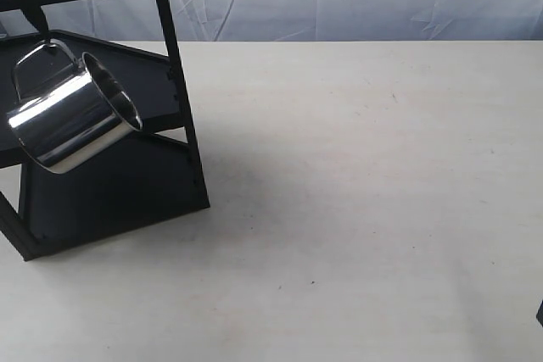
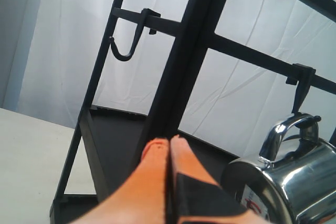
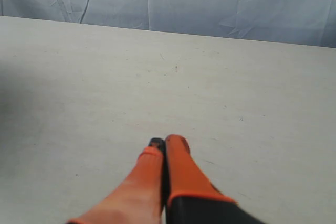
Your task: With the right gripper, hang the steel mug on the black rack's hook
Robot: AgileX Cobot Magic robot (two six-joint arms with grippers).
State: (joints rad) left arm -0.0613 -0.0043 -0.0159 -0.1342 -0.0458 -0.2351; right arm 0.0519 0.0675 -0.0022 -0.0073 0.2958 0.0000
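One steel mug hangs tilted from black rack hook, apparently seated. Right end effector closed, empty, over bench, well clear of rack. Task looks done.

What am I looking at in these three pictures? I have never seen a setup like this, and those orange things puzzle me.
This is a robot with two arms, each ending in a claw with orange fingertips. One picture comes from a camera off the arms: it shows a pale table, a black rack standing on it, and a shiny steel mug hanging tilted by its handle from a hook on the rack's crossbar. The other two come from small cameras on the wrists, looking along each claw. The left claw is closed and empty, near the rack, with the mug beside it. The right claw is also closed and empty, over bare table. Nothing is being held.
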